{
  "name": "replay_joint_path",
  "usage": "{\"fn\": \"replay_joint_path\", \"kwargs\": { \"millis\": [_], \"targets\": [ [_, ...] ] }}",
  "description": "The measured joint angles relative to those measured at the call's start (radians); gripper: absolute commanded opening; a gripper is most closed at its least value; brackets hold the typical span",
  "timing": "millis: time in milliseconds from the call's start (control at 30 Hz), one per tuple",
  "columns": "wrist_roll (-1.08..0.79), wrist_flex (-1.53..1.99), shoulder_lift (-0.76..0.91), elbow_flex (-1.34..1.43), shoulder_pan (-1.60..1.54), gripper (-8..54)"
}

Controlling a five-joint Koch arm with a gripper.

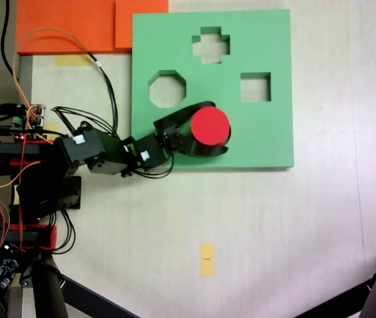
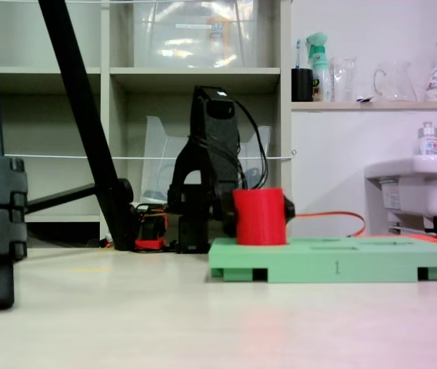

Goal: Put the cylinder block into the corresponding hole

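Pale surface, shelves and a sink behind

We see a pale surface (image 2: 126, 323) under even light, a beige shelf unit (image 2: 118, 77) behind it, a white wall (image 2: 341, 146), a ledge with bottles (image 2: 372, 105), a white sink (image 2: 418, 181) at right, and a dark tripod leg (image 2: 80, 108).

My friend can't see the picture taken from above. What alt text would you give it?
A black robot arm's gripper curves around a red cylinder on a square green board lying on a pale table. The board has cross-shaped, octagonal and square cutouts, all open.
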Motion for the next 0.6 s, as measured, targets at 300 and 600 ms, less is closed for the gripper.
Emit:
{"fn": "replay_joint_path", "kwargs": {
  "millis": [300, 600],
  "targets": [
    [-0.041, -0.005, -0.051, 0.023, -0.003, 47.3],
    [-0.092, -0.026, -0.049, 0.064, -0.005, 52.0]
  ]
}}
